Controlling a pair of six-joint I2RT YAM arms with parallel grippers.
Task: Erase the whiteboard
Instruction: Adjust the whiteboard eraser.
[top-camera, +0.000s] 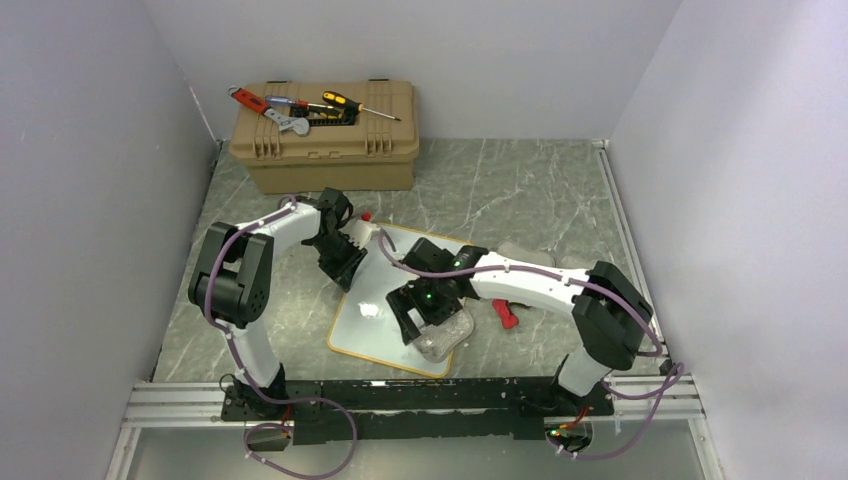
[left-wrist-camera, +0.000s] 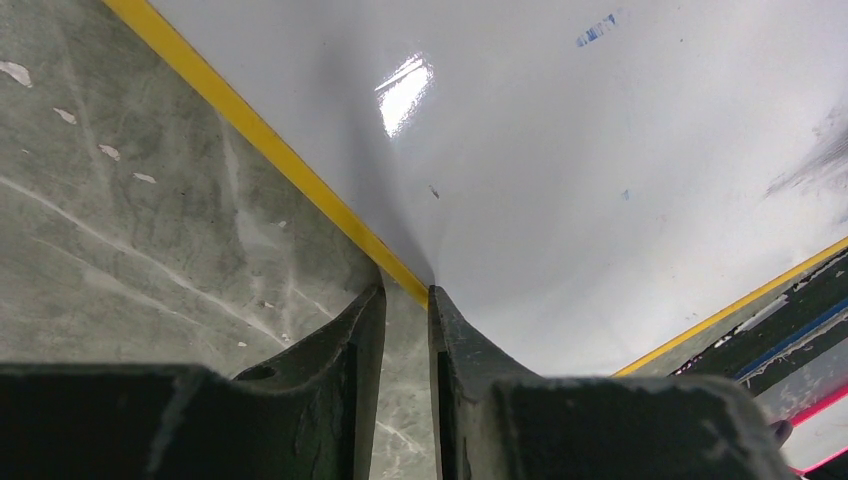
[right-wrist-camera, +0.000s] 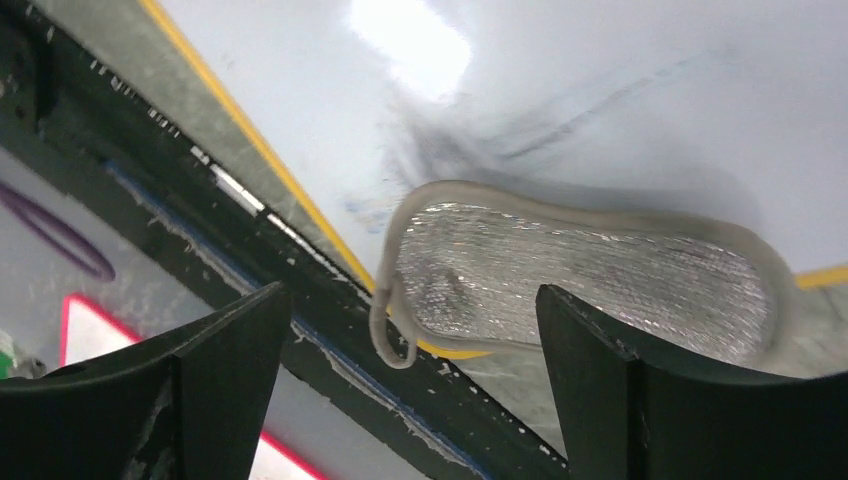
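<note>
right end effector (right-wrist-camera: 412, 292): jaws wide apart, holding nothing. the wiping pad (right-wrist-camera: 580, 280) lies free below them on the near edge of the whiteboard (top-camera: 372, 315).

the whiteboard lies flat on the table (top-camera: 500, 190), centre, just beyond the arm bases. left end effector (left-wrist-camera: 405, 290): jaws nearly closed, with the board's far-left frame edge running between the tips; it appears to pinch it.

progress, as judged: nearly complete. the surface reads white and no handwriting is legible. left over are a few blue specks (left-wrist-camera: 597, 28) and a grey smear (right-wrist-camera: 520, 140) near the pad.

container: a tan case (top-camera: 325, 150), far left, lid closed, contents not visible. on the lid lie screwdrivers (top-camera: 355, 103) and a wrench (top-camera: 275, 115).
</note>
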